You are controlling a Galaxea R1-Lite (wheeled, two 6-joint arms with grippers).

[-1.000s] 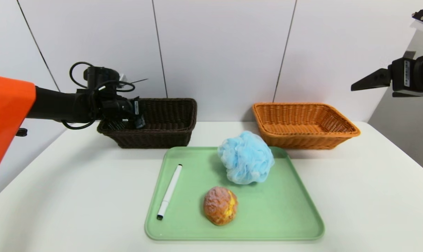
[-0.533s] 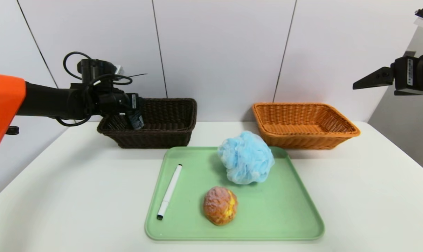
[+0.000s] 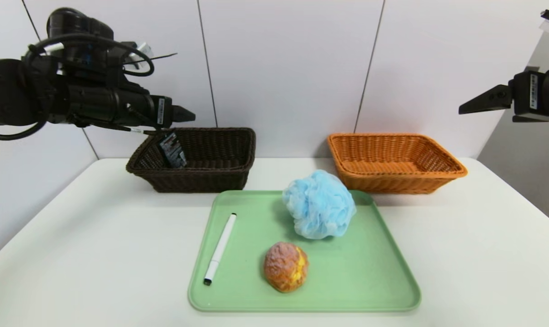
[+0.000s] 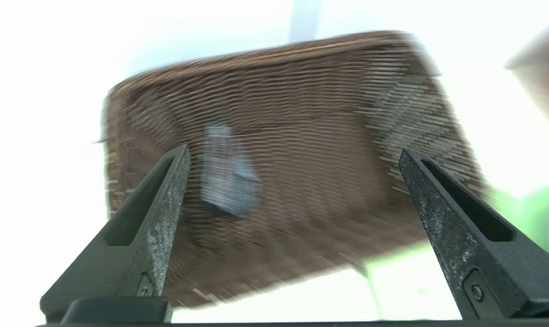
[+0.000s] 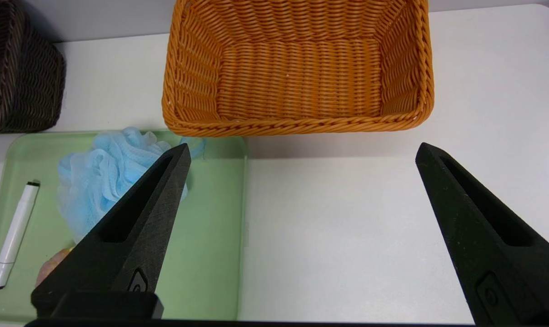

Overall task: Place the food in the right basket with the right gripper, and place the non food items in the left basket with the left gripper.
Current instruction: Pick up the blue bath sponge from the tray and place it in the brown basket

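Observation:
A brown-and-yellow bun point(image 3: 286, 266), a white marker point(image 3: 220, 248) and a blue bath pouf point(image 3: 319, 204) lie on the green tray point(image 3: 356, 272). A small dark striped item point(image 3: 172, 150) leans inside the dark brown left basket point(image 3: 202, 179); it shows blurred grey point(image 4: 227, 175) in the left wrist view. My left gripper point(image 3: 183, 116) hangs open and empty above that basket's left end, clear of the item. The orange right basket point(image 3: 392, 184) holds nothing. My right gripper point(image 3: 461, 110) stays parked high at the far right, open and empty point(image 5: 302, 147).
The white table point(image 3: 97, 236) carries the tray in the middle and both baskets along the back wall. The pouf point(image 5: 106, 172) stands close to the orange basket's near rim point(image 5: 297, 127). The marker point(image 5: 13, 231) lies by the tray's left edge.
My left arm has risen up out of the brown basket with its jaws spreading wider. The dark item stays behind in the basket. The right arm has barely moved.

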